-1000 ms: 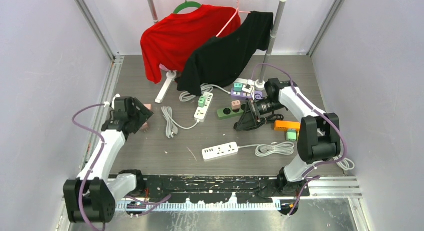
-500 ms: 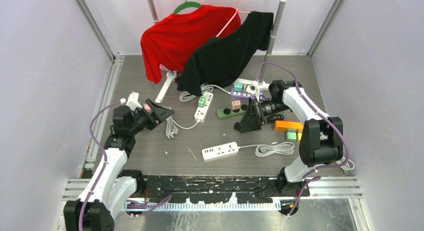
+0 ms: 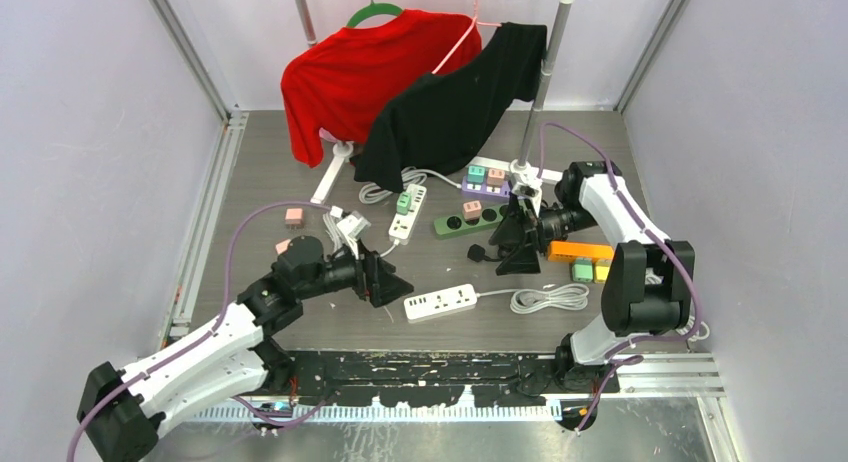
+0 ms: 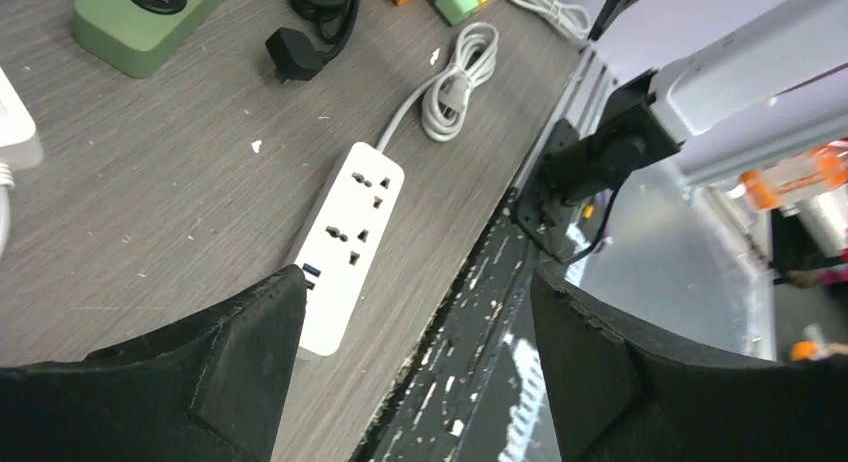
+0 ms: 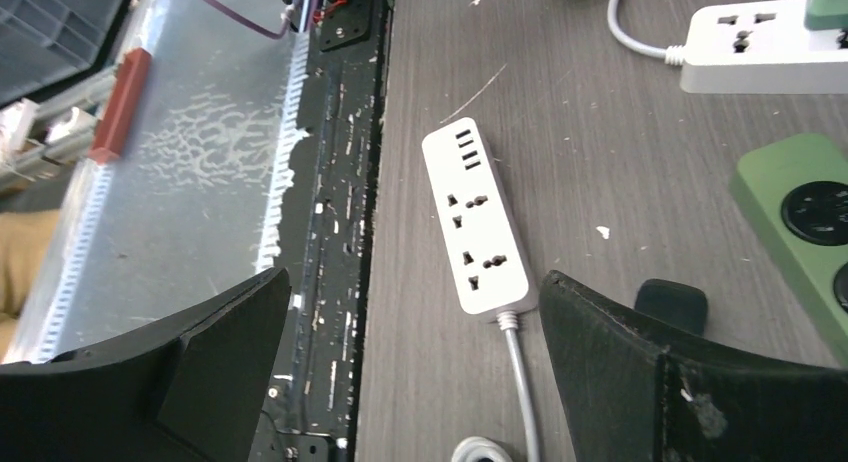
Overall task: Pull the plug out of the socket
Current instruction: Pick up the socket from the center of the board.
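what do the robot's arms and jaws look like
the left arm and right arm match: white shells on the long links, black joints, and a purple cable looping loosely alongside each. the jaws are broad black wedges with scuffed edges.

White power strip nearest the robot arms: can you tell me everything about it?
The white power strip is a long, smooth plastic-looking bar lying flat on the grey wood-grain table. It shows two sockets, both empty, and small USB slots at one end. Its pale cord leaves the other end and sits in a coiled bundle.
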{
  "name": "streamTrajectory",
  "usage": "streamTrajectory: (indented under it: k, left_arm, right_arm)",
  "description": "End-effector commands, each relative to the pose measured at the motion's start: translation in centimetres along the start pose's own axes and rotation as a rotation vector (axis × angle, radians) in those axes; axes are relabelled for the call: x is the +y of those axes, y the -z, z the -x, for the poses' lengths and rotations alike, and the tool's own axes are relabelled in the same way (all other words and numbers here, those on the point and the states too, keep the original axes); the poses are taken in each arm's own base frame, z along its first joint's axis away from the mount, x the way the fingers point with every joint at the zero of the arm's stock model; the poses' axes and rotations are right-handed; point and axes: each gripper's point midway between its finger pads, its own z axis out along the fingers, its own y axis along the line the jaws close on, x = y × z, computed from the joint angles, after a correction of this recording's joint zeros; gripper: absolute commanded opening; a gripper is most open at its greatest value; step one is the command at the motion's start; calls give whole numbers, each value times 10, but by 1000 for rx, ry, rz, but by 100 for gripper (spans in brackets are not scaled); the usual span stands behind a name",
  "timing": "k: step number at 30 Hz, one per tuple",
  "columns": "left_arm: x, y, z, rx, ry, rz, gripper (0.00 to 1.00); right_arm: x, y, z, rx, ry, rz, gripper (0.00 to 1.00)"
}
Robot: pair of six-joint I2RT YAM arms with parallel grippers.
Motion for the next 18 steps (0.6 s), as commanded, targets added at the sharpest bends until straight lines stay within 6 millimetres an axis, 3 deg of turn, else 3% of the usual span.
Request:
streamTrajectory:
  k: [1,7,10,13,16,18]
  left_arm:
    - [-4,2,26,-60,-241,49,82]
    - [2,22,36,19,-428,132,84]
    - [11,31,44,27,-414,224,84]
    - [9,45,52,92,-459,275,84]
    - [16,54,56,140,-545,324,85]
    - [30,57,58,145,-584,385,86]
  right_arm:
    - [17,7,3,2,84,-10,100]
    - [1,18,-2,64,102,-115,100]
    - [-31,29,2,122,147,-320,100]
    - [-52,34,-13,353,159,-501,100]
    - [-46,26,0,377,165,-436,100]
    - [-38,9,-2,362,206,-344,100]
